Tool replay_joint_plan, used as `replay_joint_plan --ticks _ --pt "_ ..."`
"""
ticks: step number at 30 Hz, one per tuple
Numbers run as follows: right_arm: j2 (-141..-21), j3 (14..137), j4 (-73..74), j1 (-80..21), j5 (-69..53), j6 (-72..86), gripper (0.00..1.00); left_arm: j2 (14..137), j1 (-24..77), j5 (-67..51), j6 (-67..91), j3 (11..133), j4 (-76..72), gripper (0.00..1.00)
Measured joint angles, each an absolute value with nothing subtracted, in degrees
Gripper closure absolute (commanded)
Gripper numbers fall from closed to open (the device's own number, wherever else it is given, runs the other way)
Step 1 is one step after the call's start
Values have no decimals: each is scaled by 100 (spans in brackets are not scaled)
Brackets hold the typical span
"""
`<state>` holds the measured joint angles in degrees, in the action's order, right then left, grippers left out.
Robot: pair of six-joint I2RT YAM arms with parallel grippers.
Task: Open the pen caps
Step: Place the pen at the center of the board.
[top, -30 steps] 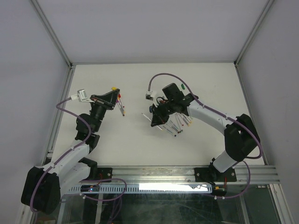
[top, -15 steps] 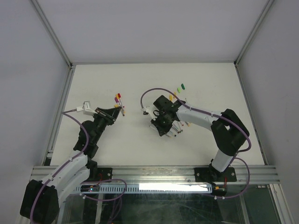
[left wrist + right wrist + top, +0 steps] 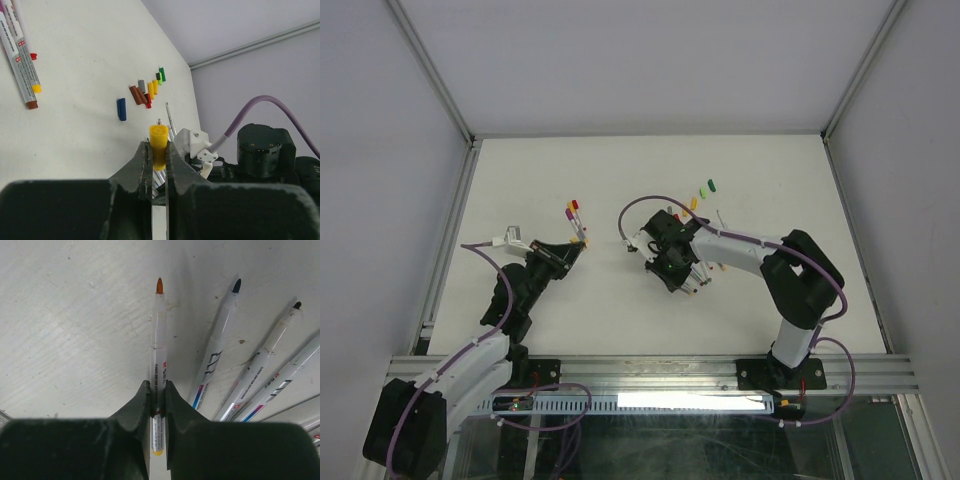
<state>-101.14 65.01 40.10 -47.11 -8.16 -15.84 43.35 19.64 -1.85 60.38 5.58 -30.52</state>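
Yellow cap (image 3: 159,145), pen (image 3: 158,335) print illegible

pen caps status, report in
Left fingers shut on yellow cap. Right fingers shut on orange-tipped pen, cap off. Loose caps clustered beyond right arm; nothing blocking.

right gripper (image 3: 158,390) jaws pinched on an uncapped pen (image 3: 158,325), orange tip (image 3: 159,286) pointing away over the white table (image 3: 75,315). Just right of it more uncapped pens lie fanned out: dark-blue-tipped pen (image 3: 220,335), black-tipped pen (image 3: 270,352), rest cut off by the frame edge
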Motion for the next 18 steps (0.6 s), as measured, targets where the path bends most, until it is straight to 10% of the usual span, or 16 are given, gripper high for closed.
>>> replay_joint_plan --ticks 18 --pt "-10224 6534 4016 -4731 -486 -1664 75 4464 1964 -454 6224 373 -3334 100"
